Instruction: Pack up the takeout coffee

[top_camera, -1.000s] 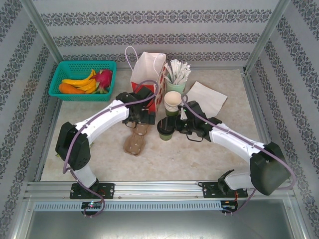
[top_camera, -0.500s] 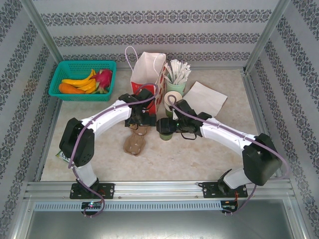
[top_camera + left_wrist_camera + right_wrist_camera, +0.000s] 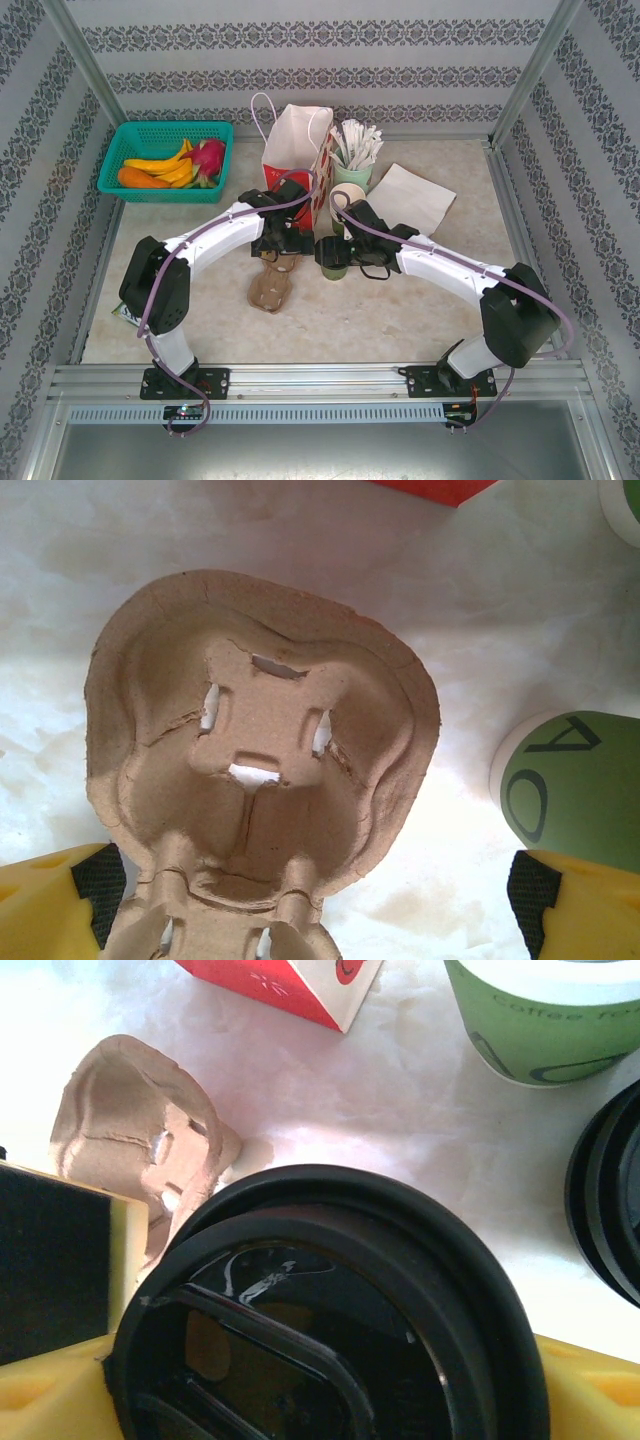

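Note:
The takeout coffee cup [image 3: 333,260] stands upright at mid-table, green-walled [image 3: 575,780] and capped by its black lid [image 3: 330,1310]. My right gripper [image 3: 338,254] [image 3: 330,1390] straddles it, one yellow finger [image 3: 50,1395] on each side. The lid hides the fingertips, so contact with the cup is unclear. The brown pulp tray [image 3: 268,290] [image 3: 260,740] [image 3: 130,1120] lies flat just left of the cup. Over the tray's far well hangs my left gripper [image 3: 281,243] [image 3: 320,920], open, with the tray between its fingers [image 3: 50,905] and nothing touched.
A red-and-white paper bag [image 3: 297,150] [image 3: 280,985] stands behind the tray. A stack of green cups [image 3: 346,200] [image 3: 540,1020], a cup of wrapped straws [image 3: 352,160] and a napkin [image 3: 412,197] lie behind. Spare black lids [image 3: 610,1210] sit right of the cup. A green fruit basket [image 3: 165,160] is far left.
My right gripper has slid left until its fingers stand on both sides of the lidded cup. The left arm's elbow has shifted; its gripper stays over the tray.

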Robot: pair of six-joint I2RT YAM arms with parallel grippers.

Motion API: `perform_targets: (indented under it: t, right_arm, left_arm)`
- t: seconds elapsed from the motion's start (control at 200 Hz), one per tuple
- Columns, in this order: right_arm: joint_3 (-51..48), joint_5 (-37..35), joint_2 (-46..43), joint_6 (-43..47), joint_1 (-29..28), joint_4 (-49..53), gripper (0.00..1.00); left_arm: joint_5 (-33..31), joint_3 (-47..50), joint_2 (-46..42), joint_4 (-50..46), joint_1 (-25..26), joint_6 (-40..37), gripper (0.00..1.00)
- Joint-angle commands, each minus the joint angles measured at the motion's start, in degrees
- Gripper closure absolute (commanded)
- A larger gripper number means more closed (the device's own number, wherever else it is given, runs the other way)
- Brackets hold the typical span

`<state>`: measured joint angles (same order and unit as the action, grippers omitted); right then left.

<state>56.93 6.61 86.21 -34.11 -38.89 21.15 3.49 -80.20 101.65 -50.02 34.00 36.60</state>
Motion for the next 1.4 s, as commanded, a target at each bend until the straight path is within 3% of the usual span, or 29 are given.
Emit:
perform_targets:
  t: [0.0,0.505,0.809,1.054,1.394]
  right_arm:
    - [-2.84,-0.9,2.39,-0.06,-0.66,3.15,0.19]
    - [-4.81,-1.25,-8.35,-0.09,1.23,13.92,0.24]
    - [-9.0,0.99,-16.7,1.81,12.79,20.24,0.24]
    - [-10.61,-0.34,-16.81,0.64,21.71,17.08,0.24]
    - [-9.83,-2.53,-11.85,-1.64,27.93,5.72,0.24]
  left_arm:
    - [0.89,0.62,0.34,1.32,-0.51,0.95,0.0]
    - [-1.56,8.73,-10.51,14.22,-0.51,1.26,0.0]
    - [-7.41,15.53,-19.19,21.48,-0.49,3.25,0.0]
    - [-13.67,18.6,-24.65,21.64,-0.51,5.36,0.0]
    - [-22.09,22.78,-30.4,19.74,-0.46,11.12,0.01]
